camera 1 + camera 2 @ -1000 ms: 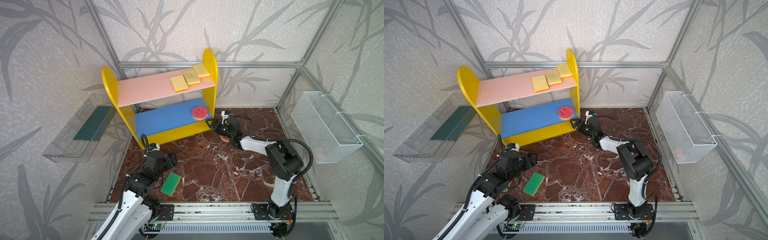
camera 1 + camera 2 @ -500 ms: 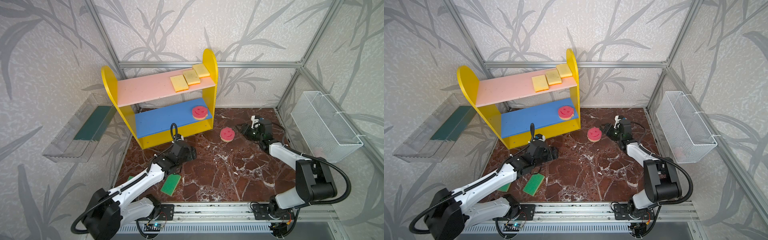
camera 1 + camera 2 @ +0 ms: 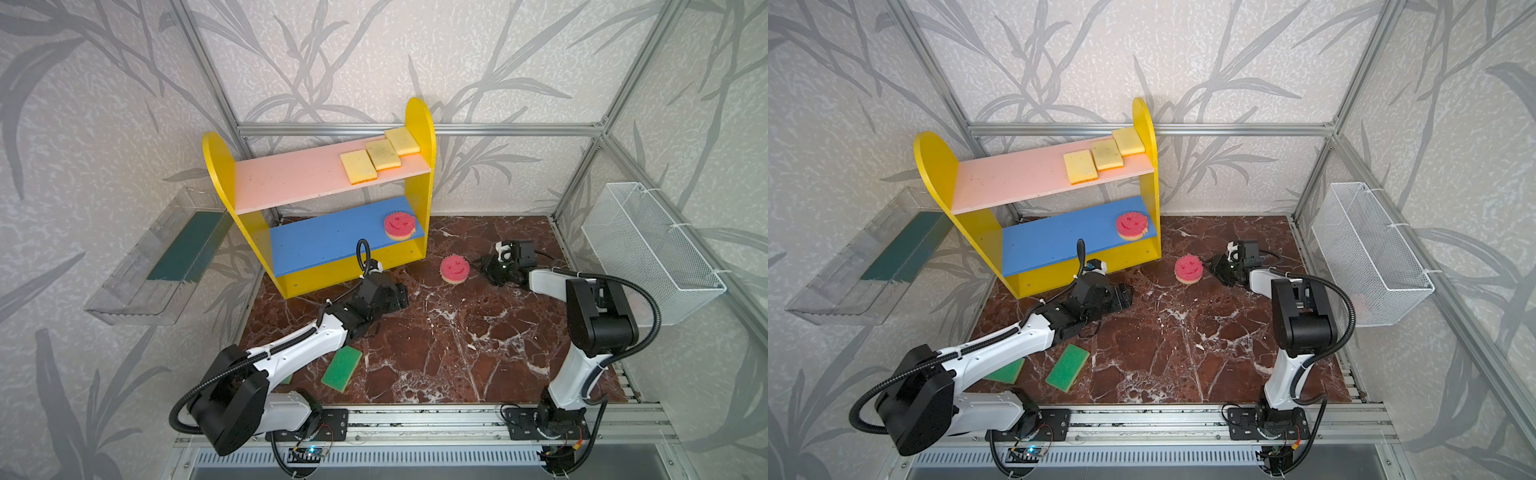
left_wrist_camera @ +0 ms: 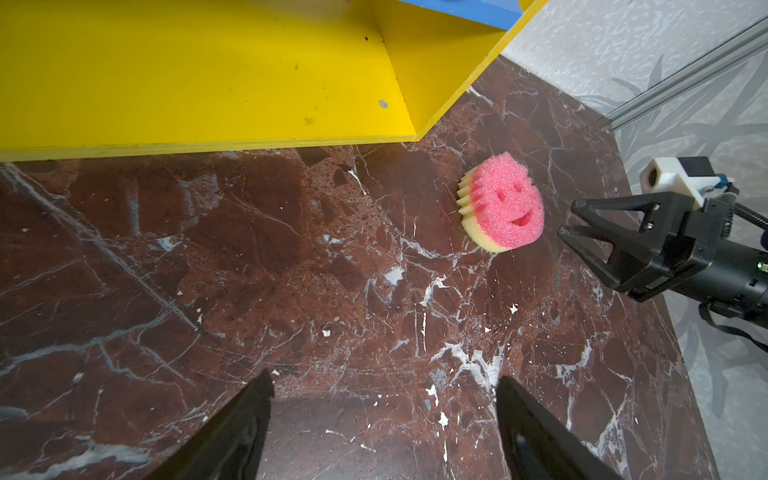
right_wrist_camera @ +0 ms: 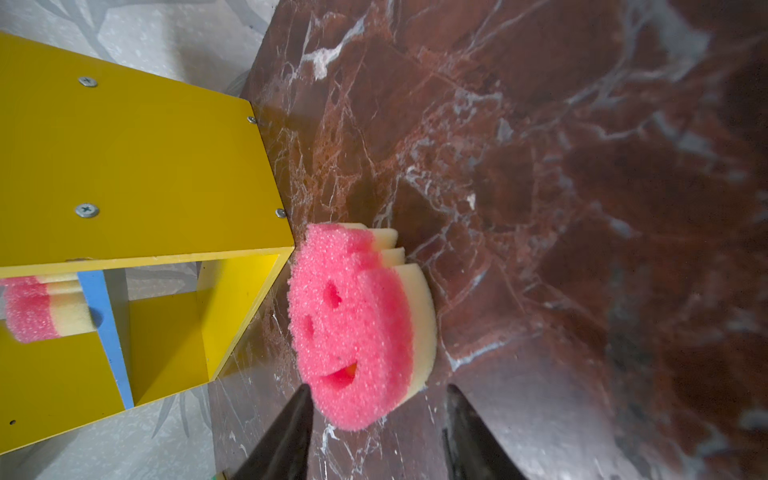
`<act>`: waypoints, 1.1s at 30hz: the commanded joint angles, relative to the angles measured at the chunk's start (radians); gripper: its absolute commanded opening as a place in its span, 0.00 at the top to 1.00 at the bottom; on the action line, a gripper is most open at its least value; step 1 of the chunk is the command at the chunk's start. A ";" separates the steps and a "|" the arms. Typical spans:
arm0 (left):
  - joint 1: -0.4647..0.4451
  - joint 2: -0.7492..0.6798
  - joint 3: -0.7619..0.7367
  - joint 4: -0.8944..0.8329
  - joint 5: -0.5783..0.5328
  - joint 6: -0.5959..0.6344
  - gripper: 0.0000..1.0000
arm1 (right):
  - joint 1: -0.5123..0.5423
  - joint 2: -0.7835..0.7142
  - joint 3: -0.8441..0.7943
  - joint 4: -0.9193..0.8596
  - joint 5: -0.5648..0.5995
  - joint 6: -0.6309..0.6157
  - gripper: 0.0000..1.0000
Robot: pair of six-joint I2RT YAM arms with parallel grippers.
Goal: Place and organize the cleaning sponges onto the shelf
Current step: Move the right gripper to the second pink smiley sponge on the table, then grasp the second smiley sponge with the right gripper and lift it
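Both top views look steeply down from high at the front, taking in the whole counter (image 3: pixel 457 340) and nearly matching. Each wrist view sits low over the counter; both share the pink smiley sponge (image 4: pixel 505 212), the right wrist view far closer, from the opposite side.

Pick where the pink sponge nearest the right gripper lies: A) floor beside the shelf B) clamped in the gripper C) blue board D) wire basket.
A: the pink sponge rests on the floor by the shelf, just ahead of the open right gripper.
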 commanded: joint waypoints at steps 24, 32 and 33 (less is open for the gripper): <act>0.053 -0.028 -0.120 0.094 0.043 -0.036 0.13 | 0.056 0.118 0.102 -0.095 -0.001 -0.065 0.84; 0.102 -0.161 -0.152 0.017 0.063 -0.043 0.13 | 0.062 -0.012 -0.013 -0.005 -0.053 0.013 0.95; 0.105 -0.186 -0.157 0.001 0.060 -0.040 0.13 | 0.066 -0.037 -0.030 -0.001 -0.059 0.017 0.95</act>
